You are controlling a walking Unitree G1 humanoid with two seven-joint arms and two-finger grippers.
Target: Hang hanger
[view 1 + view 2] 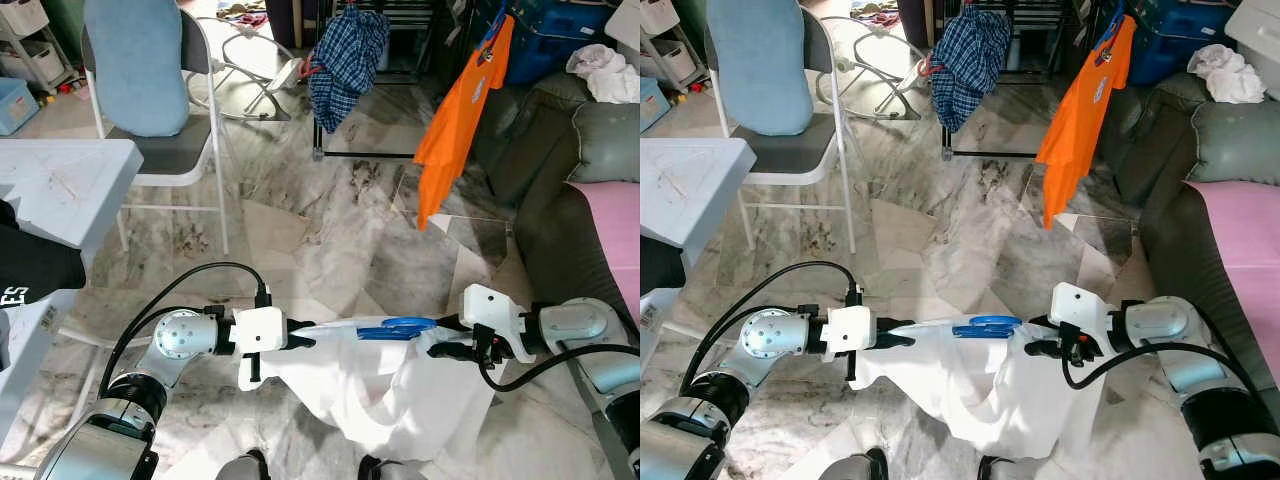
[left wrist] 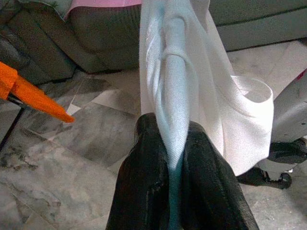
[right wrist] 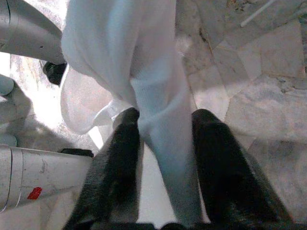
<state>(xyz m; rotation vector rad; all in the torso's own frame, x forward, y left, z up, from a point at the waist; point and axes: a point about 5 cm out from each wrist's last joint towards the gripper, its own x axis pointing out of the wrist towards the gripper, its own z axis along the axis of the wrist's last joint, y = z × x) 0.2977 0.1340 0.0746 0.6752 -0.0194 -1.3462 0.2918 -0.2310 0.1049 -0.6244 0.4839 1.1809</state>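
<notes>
Low over the marble floor (image 1: pixel 330 250), between the two arms, a blue hanger (image 1: pixel 395 327) lies level with its long axis running from the robot's left to its right — a white shirt (image 1: pixel 370 395) is draped over it and sags toward the floor. The left gripper (image 1: pixel 300 338) is clamped on the shirt-covered left end; in the left wrist view its black fingers (image 2: pixel 144 191) pinch the wrapped white cloth with no gap showing. The right gripper (image 1: pixel 440 338) is at the other end, and its fingers (image 3: pixel 120 167) sit on either side of the cloth-covered arm, open around the fabric, not clamped on it. Farther off, an orange shirt (image 1: pixel 465 110) and a plaid shirt (image 1: pixel 345 55) hang from a rack (image 1: pixel 400 15) — a chair (image 1: pixel 150 90) stands to the left.
</notes>
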